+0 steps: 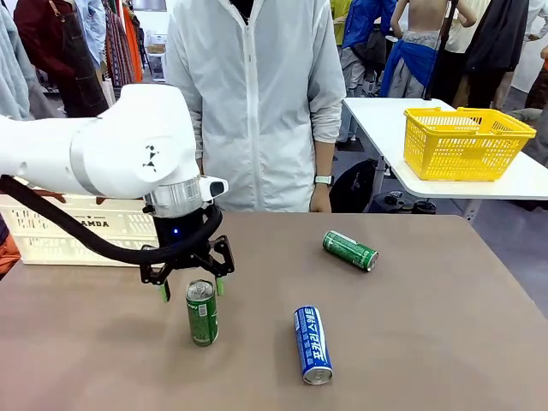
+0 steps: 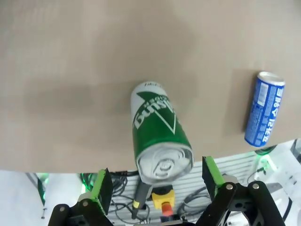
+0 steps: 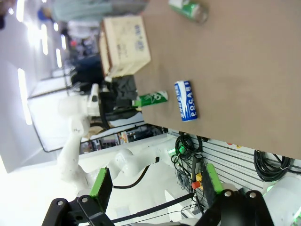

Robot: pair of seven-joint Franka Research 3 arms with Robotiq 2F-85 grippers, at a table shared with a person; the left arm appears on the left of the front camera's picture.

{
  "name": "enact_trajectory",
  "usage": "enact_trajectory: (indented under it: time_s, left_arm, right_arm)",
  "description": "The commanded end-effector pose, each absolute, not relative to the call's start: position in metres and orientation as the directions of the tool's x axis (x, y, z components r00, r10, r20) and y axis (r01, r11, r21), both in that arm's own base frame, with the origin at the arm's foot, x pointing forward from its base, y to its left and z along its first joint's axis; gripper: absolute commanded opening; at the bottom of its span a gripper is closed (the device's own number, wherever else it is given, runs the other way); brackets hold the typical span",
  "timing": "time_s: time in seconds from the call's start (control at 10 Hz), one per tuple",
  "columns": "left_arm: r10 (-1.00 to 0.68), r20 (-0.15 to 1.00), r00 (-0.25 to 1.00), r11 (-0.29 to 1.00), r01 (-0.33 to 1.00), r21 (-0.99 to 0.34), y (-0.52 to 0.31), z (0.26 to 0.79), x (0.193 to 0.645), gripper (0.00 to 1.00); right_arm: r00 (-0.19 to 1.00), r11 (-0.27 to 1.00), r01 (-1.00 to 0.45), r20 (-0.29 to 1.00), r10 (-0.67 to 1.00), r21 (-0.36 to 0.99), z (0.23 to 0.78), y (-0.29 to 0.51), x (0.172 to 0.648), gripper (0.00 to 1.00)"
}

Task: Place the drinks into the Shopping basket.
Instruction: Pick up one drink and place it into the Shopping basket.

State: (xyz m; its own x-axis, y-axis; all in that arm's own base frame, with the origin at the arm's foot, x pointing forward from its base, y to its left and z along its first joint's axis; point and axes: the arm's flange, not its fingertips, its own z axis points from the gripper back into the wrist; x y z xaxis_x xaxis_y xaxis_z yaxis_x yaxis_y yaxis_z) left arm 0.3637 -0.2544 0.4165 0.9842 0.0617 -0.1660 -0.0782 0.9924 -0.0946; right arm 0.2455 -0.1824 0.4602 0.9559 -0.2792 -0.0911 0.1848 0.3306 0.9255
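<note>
In the front view the left arm (image 1: 111, 154) covers much of the Shopping basket (image 1: 51, 231), hiding the start of its black lettering, and the left edge cuts the crate off. The person (image 1: 257, 103) is cropped by the top edge, one sleeve end hidden behind that arm. Print on the lying green can (image 1: 350, 250) is too small to read. In the right wrist view the top edge slices that can, the basket's lettering blurs, and the left claw (image 3: 131, 100) overlaps the top of the upright green can (image 3: 154, 98). The bottom edge crops the right claw (image 3: 156, 172) there
</note>
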Motion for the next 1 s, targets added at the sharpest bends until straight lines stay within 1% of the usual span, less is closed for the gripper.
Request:
enact_trajectory:
  time_s: [0.0,0.1,0.3,0.8,0.9]
  left_arm:
    - [0.096,-0.100,0.990,0.992,-0.103,-0.070,-0.257,0.406,0.366,1.00]
    - [0.084,-0.078,0.993,0.994,-0.089,-0.066,-0.261,0.402,0.368,1.00]
    - [0.070,-0.102,0.992,0.995,-0.077,-0.068,-0.270,0.395,0.366,1.00]
    - [0.069,-0.161,0.985,0.996,-0.077,-0.045,-0.266,0.394,0.364,1.00]
    - [0.070,-0.160,0.985,0.996,-0.077,-0.037,-0.266,0.393,0.364,0.48]
  right_arm:
    - [0.952,0.309,0.187,-0.095,-0.290,0.933,0.467,-0.183,0.247,1.00]
    - [0.952,0.309,0.187,-0.095,-0.290,0.933,0.467,-0.183,0.247,1.00]
    - [0.952,0.309,0.187,-0.095,-0.290,0.933,0.467,-0.183,0.247,1.00]
    - [0.952,0.309,0.187,-0.095,-0.290,0.933,0.467,-0.183,0.247,1.00]
    - [0.952,0.309,0.187,-0.095,-0.290,0.933,0.467,-0.183,0.247,1.00]
